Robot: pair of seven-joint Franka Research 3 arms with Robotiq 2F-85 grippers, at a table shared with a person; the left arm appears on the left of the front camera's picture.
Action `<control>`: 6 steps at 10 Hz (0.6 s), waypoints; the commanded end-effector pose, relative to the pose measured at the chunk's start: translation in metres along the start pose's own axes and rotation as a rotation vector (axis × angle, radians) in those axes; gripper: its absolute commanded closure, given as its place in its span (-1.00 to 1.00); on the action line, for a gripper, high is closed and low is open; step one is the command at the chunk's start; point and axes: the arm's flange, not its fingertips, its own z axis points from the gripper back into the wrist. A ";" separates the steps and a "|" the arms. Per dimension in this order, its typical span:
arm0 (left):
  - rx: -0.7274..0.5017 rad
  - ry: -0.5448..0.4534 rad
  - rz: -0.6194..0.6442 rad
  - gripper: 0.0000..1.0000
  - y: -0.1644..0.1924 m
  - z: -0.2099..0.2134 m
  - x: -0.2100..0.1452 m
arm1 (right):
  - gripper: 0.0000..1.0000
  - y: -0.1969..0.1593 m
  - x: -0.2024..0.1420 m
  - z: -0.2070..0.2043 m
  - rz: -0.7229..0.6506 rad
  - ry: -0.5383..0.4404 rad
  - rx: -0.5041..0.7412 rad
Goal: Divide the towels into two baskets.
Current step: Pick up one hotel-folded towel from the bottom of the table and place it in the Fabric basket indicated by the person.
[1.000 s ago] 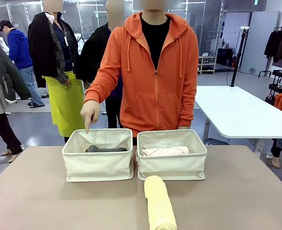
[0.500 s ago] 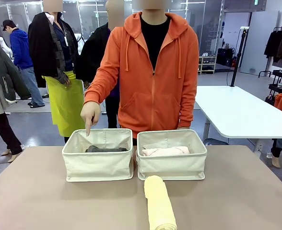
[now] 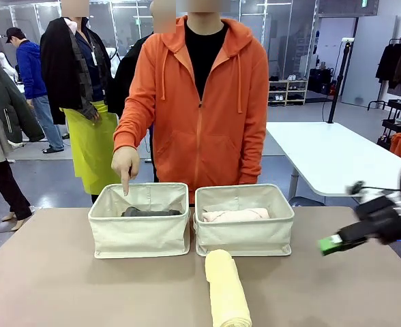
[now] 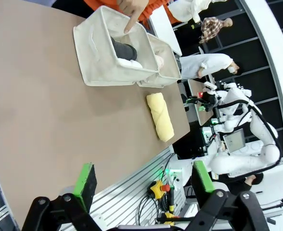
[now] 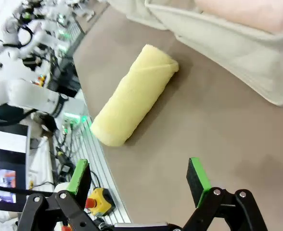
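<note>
Two cream canvas baskets stand side by side on the brown worktop, touching or almost touching each other, at the far side near the person. The left basket holds a dark grey towel, and in the left wrist view a white towel lies just beside the grey one in the same basket. The right basket holds a pale pink-beige towel. The pale yellow towel lies on the worktop just in front of the right basket, with its far end very near to the basket wall and its length running toward the robot's side. The person in an orange hoodie stands behind the baskets, and the person's hand points with one finger down into the left basket. The right tool comes in from the right edge above the worktop, well apart from the yellow towel; its fingers are apart and hold nothing. The left tool is above the near part of the worktop, also with its fingers apart and nothing between them.
</note>
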 end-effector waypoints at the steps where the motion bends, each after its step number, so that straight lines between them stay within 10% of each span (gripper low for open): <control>1: -0.006 0.005 0.009 -1.00 -0.003 0.004 0.002 | -1.00 0.017 0.018 -0.040 -0.005 0.003 -0.125; 6: -0.006 0.005 0.009 -1.00 -0.003 0.004 0.002 | -1.00 0.039 0.027 -0.124 -0.217 0.019 -0.292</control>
